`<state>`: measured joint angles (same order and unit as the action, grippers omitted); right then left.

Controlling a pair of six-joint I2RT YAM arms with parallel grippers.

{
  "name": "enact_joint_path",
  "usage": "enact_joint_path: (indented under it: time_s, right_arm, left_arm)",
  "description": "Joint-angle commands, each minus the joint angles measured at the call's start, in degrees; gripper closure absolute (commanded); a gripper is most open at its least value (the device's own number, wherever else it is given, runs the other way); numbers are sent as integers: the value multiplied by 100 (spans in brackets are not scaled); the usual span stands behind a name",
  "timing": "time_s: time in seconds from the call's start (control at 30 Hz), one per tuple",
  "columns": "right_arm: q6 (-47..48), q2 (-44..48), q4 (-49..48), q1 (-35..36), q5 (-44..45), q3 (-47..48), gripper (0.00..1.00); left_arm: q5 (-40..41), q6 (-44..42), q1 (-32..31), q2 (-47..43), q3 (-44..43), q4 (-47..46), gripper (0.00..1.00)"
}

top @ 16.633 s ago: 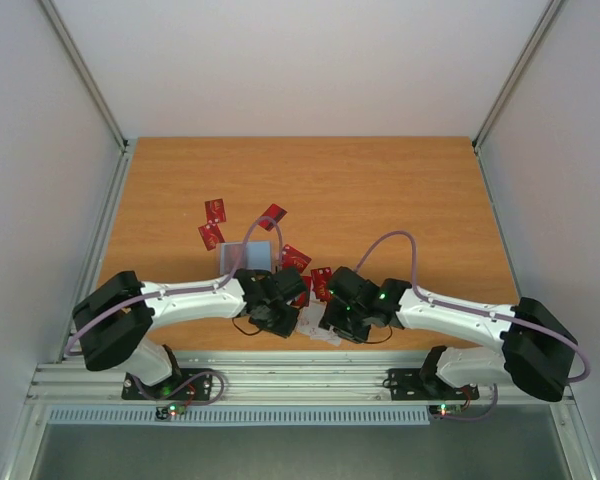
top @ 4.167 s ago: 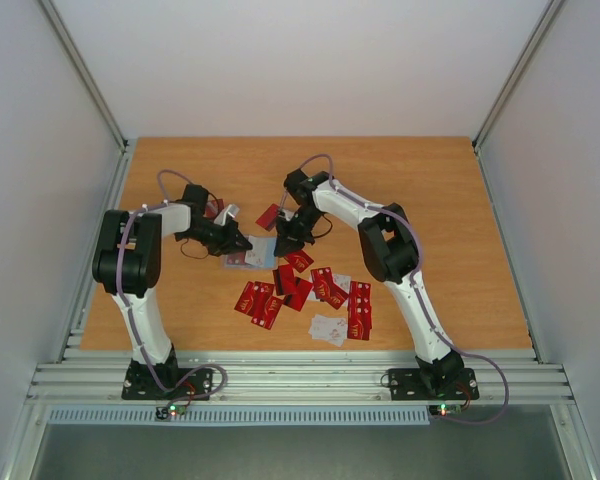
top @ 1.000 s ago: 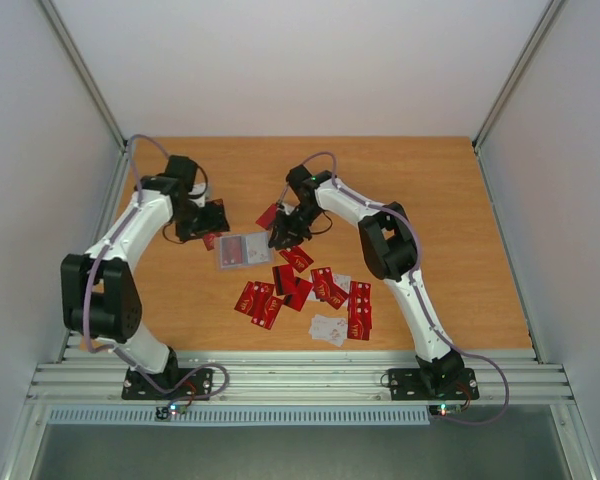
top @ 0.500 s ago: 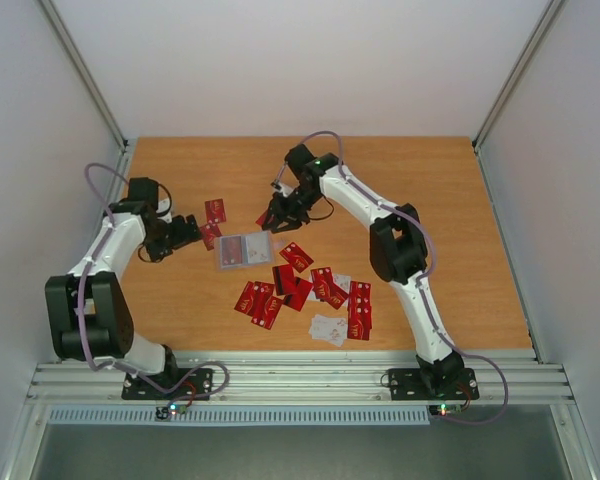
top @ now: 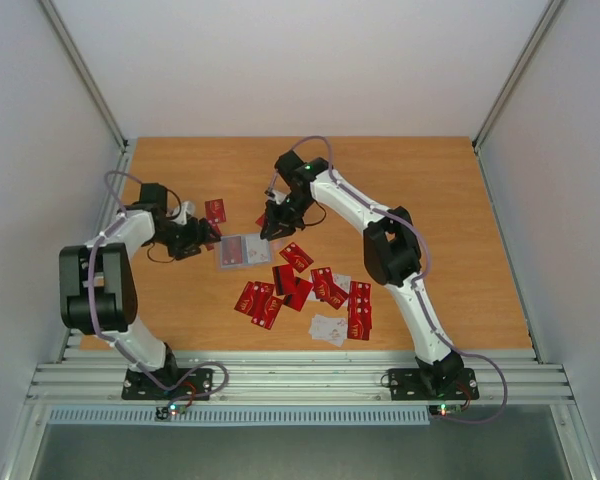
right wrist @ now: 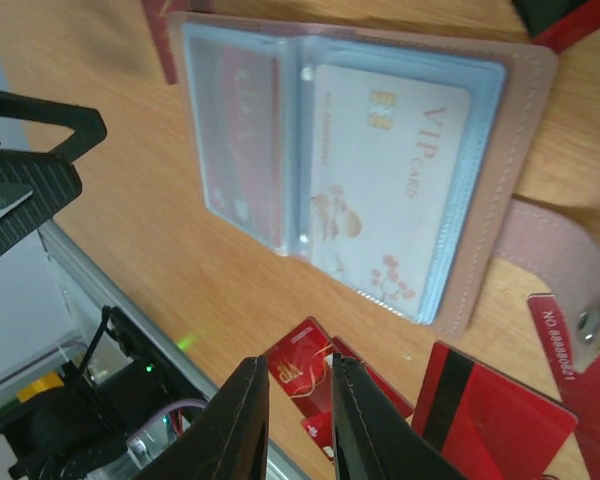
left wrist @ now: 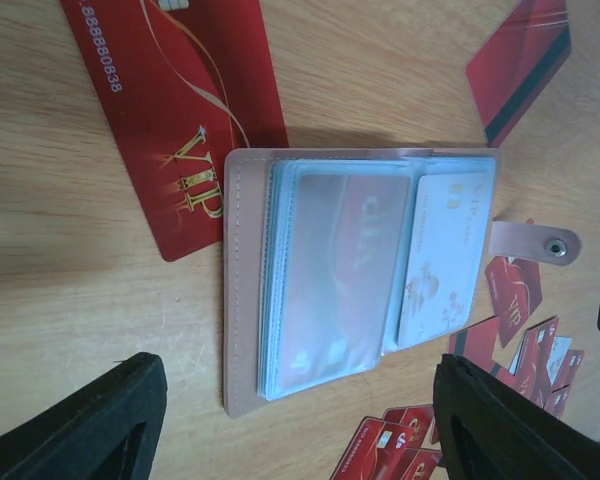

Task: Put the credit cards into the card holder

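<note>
tan card holder [left wrist: 242, 280] holds seemingly two cards [left wrist: 442, 255].

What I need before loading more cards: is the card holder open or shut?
Open: the card holder lies spread flat, clear sleeves up, a pale card and a red card inside, snap strap unfastened.

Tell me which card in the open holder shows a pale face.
The pale VIP card, in the card holder sleeve beside the snap strap. The card in the other sleeve is red.
</note>
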<state>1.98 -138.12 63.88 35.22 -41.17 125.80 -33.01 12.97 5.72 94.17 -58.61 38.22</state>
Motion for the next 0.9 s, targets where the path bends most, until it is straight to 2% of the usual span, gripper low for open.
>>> enact_joint_path:
  time_s: [0.0,0.37,0.87]
  right_arm:
    - [7,-317,208,9,255,306,82]
    - [41,-913,414,10,212,780,91]
    - [215,-1302,590,10,241,765,98]
  left_arm:
    - [-335,-140,16,347,-142,-333,27]
    - [-591,-119,-23,948,-350,-383,30]
    - [-820,-120,-311,1358,-530,-410,33]
